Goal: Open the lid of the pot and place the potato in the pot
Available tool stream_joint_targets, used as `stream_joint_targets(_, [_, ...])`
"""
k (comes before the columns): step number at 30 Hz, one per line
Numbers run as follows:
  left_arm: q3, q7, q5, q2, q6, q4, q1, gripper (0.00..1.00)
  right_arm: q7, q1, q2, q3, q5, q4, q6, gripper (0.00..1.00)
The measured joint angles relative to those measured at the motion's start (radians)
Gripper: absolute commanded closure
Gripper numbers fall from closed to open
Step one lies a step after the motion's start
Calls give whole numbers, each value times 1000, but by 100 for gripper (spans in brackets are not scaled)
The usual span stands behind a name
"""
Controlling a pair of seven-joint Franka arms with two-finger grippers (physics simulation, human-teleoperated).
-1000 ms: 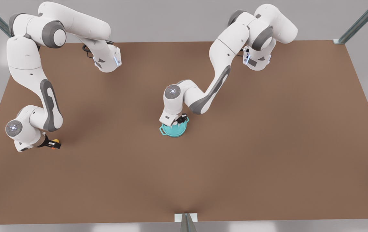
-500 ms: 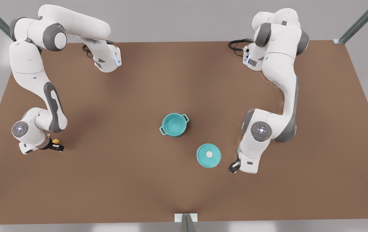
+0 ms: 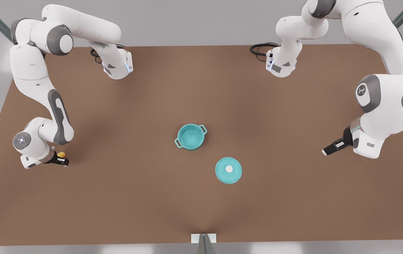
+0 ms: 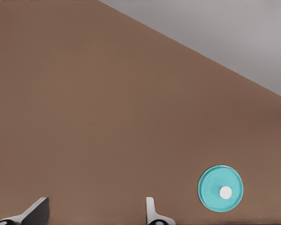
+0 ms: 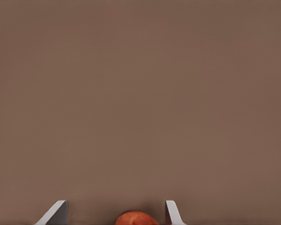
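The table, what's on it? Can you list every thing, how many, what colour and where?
pot: one, teal, uncovered, middle of the table, nothing inside.
lid: one, teal with a white knob, flat on the table, apart from the pot, toward the front view's right and nearer the camera.
potato: one, yellow-orange with red, on the table's left part in the front view, between the right gripper's jaws.
table: one, brown.
cables: black, by the arm bases at the far edge.
right gripper: on the front view's left, low at the potato, jaws open around it.
left gripper: on the front view's right, raised and away from the lid, jaws open, holding nothing.
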Motion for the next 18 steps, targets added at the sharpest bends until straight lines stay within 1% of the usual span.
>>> stream_joint_targets(13, [2,191,-38,44,16,6,15,0,-2,-14,-36,0,-17,-66,3,14])
stream_joint_targets(15, [2,210,-42,45,18,5,15,0,-3,-15,-37,0,-21,-68,3,18])
stream_joint_targets(16, [2,219,-43,45,19,6,15,0,-3,-16,-37,0,-22,-69,3,22])
stream_joint_targets(18, [2,235,-45,45,21,6,15,0,-3,-16,-37,0,-23,-69,4,23])
